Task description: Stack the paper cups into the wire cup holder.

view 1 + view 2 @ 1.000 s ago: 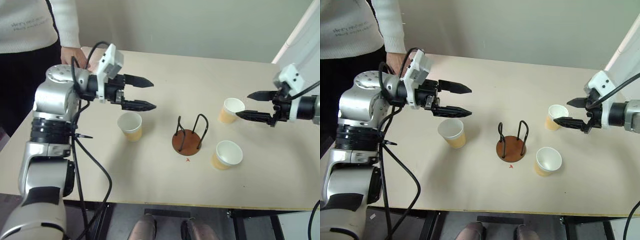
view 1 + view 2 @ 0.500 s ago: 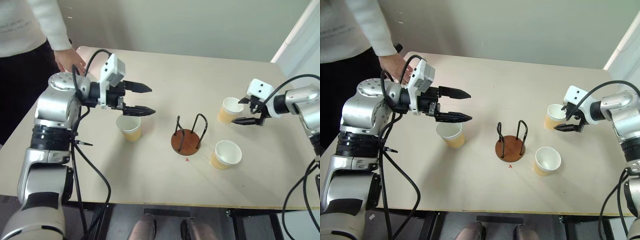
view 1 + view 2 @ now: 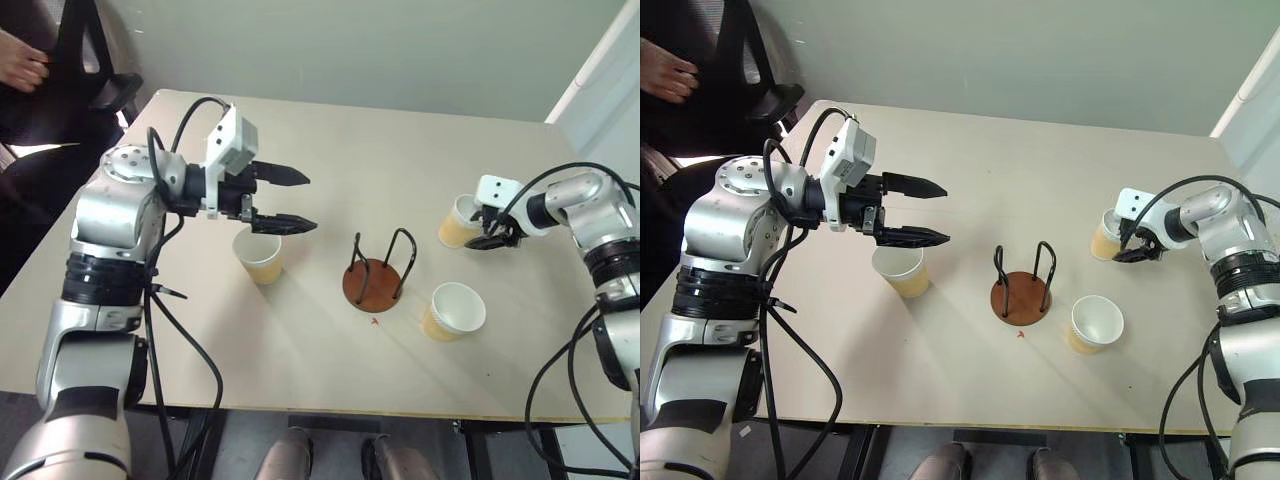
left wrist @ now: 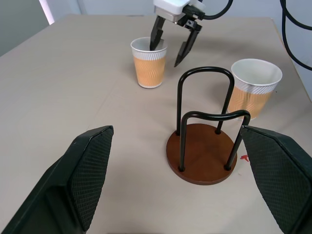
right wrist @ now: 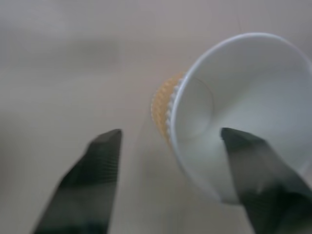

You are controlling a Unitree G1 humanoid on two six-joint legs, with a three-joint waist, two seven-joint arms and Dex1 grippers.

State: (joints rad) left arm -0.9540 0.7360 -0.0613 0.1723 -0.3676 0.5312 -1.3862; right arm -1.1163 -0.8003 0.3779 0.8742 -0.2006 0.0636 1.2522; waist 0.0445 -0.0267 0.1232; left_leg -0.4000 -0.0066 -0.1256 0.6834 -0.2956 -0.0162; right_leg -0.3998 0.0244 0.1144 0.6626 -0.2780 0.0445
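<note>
Three tan paper cups stand upright on the table: one at the left (image 3: 260, 255), one at the far right (image 3: 458, 222) and one nearer the front (image 3: 452, 310). The wire cup holder (image 3: 378, 272), a brown disc with two dark arches, stands empty between them. My left gripper (image 3: 310, 203) hovers open just above the left cup's rim, pointing toward the holder. My right gripper (image 3: 488, 228) is at the far right cup (image 4: 147, 63), jaws apart across its rim: one finger (image 4: 156, 36) dips inside, the other (image 4: 184, 48) stays outside the wall.
A person's hand (image 3: 20, 60) and a dark chair (image 3: 95, 70) are beyond the table's far left corner. A small red mark (image 3: 375, 320) lies in front of the holder. The table edge (image 3: 330, 408) runs along the front.
My right gripper came forward and down onto the far right cup, and one finger now sits inside its rim. The person has drawn back from the table's corner. My left gripper stayed put.
</note>
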